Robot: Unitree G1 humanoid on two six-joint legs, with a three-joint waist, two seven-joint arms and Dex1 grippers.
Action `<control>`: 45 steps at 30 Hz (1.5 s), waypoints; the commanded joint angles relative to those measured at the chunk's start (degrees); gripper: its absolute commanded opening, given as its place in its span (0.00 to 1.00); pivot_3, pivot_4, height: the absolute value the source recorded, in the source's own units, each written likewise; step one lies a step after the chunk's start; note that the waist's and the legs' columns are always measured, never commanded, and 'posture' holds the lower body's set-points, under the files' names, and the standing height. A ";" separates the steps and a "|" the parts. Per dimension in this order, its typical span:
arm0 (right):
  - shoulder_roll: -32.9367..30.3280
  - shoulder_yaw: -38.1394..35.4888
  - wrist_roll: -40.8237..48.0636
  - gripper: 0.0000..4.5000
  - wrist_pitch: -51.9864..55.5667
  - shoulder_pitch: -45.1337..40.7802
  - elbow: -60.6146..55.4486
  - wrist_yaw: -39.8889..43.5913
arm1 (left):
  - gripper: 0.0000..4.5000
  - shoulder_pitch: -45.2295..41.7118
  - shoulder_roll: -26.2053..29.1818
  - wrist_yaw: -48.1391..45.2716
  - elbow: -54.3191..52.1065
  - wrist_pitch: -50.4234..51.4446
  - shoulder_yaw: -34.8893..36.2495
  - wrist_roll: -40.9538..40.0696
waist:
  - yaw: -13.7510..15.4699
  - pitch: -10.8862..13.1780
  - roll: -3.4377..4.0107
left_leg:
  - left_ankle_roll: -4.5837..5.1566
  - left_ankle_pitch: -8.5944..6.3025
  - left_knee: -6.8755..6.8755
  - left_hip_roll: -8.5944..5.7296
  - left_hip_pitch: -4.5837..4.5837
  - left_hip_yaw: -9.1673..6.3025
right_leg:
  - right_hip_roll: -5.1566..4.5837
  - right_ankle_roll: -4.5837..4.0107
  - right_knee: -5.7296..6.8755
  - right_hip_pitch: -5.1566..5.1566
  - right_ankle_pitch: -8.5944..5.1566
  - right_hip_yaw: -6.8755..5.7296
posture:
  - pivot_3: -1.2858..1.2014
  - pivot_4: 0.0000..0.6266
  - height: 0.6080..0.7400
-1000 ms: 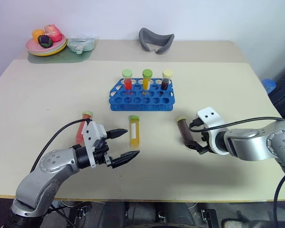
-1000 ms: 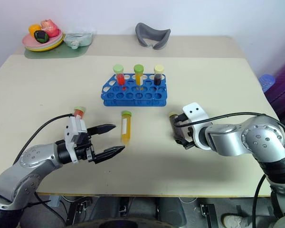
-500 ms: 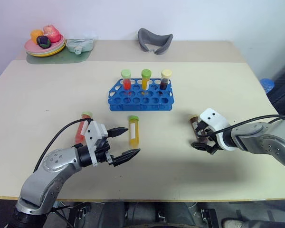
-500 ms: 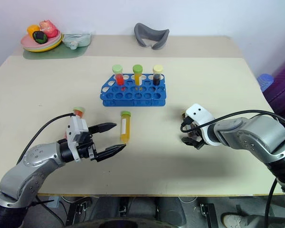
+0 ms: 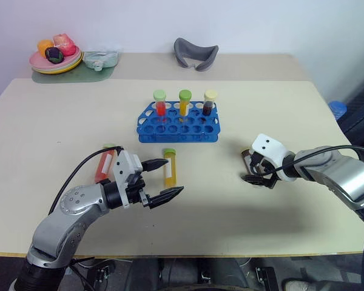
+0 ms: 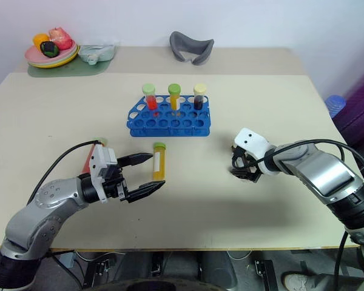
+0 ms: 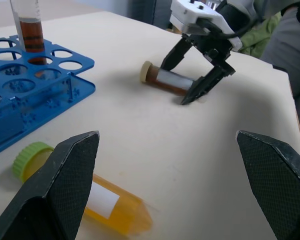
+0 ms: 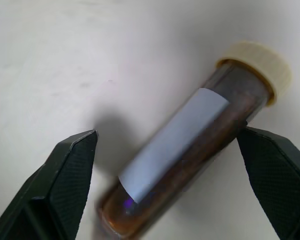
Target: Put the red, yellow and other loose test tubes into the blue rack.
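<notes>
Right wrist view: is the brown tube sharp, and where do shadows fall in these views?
Right wrist view: the brown tube is slightly soft, its label readable as a pale strip, with a dark shadow on the table beside it. Left wrist view: the yellow tube is softer than the blue rack. Left eye view: soft shadows lie under both arms.

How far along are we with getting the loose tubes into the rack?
Done: nothing loose is racked; the bright blue plastic rack holds three upright tubes.
In hand: open right gripper straddles the lying dark brown tube, not gripped.
Left: that tube, the yellow-orange tube by the open left gripper, and the red tube.
</notes>
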 commanded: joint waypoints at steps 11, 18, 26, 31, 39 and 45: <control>5.73 -9.58 -2.36 1.00 12.27 3.08 1.57 7.00 | 1.00 -0.42 0.23 0.38 -1.13 -0.29 0.86 -0.35 | -0.04 -0.02 0.02 | -0.14 0.08 0.01 0.00 0.04 -0.09 | -0.04 0.01 -0.18 0.21 0.01 -0.11 | 0.52 0.24 0.96; 13.28 -16.95 -0.14 1.00 39.77 -0.38 -2.84 -2.67 | 1.00 -0.81 0.67 0.27 -1.83 0.51 1.19 -1.25 | 0.59 -0.03 0.04 | -0.13 0.07 0.00 -0.03 -0.01 -0.13 | -0.09 0.01 -0.20 0.19 0.01 -0.13 | 0.52 0.24 0.96; 14.90 -16.38 0.19 1.00 44.72 -1.09 -6.30 -10.35 | 1.00 -1.74 0.72 -0.23 -1.25 0.62 0.78 -1.35 | 1.27 -0.04 0.05 | 0.03 -0.02 0.00 -0.06 -0.04 -0.12 | -0.08 0.01 -0.27 0.19 0.01 -0.14 | 0.52 0.24 0.96; 16.08 -17.86 2.24 1.00 44.72 -0.98 -4.27 -15.22 | 1.00 -1.35 0.53 -0.80 -0.77 -0.05 0.56 -0.86 | 1.18 -0.04 0.04 | 0.04 -0.02 0.00 -0.06 -0.04 -0.13 | -0.05 0.02 -0.27 0.20 0.02 -0.14 | 0.52 0.24 0.96; 16.05 -18.48 8.98 1.00 44.72 -3.36 -1.58 -21.44 | 1.00 -0.45 0.79 -2.46 -1.26 -0.93 0.16 -0.76 | 1.10 -0.05 0.03 | 0.04 -0.02 0.01 -0.06 -0.03 -0.13 | -0.05 0.03 -0.26 0.21 0.02 -0.14 | 0.52 0.24 0.96; 14.55 -19.00 18.03 1.00 44.72 -3.16 -1.12 -27.81 | 1.00 1.34 3.19 -6.32 -1.73 -3.62 -1.67 1.83 | 1.07 -0.05 0.04 | 0.07 -0.04 0.01 -0.05 -0.03 -0.13 | -0.04 0.03 -0.26 0.21 0.02 -0.14 | 0.52 0.24 0.96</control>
